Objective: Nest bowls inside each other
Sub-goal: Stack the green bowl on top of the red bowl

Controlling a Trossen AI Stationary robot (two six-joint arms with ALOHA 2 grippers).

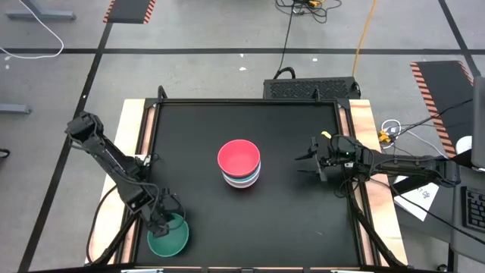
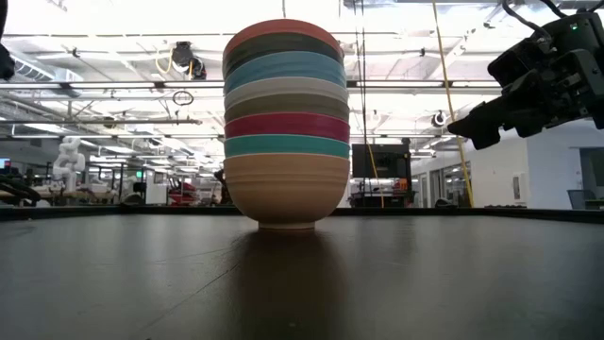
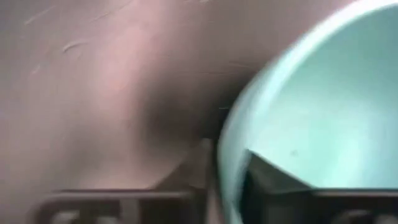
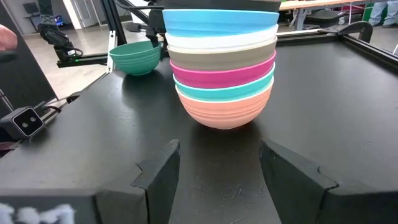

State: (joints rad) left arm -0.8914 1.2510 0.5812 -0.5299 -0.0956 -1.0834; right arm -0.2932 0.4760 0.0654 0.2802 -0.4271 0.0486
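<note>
The stack of nested bowls [image 1: 240, 167] stands mid-table with the red bowl [image 1: 238, 156] on top; only the green bowl [image 1: 168, 236] remains, at the near left edge, its rim pinched by the left gripper [image 1: 163, 221]; the right gripper [image 1: 312, 160] waits wide open to the stack's right.

Black table [image 1: 197, 136] carries bowl stack [image 1: 239, 164]; green bowl [image 1: 168, 236] near corner.

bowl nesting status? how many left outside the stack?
Done: the nested stack of small round bowls stands mid-table, red one on top. In hand: the left gripper has its fingers astride the rim of the lone green round bowl at the table's near left corner, one finger inside, one outside. Left: carry that one bowl over and nest it. The right gripper waits open beside the stack.
</note>
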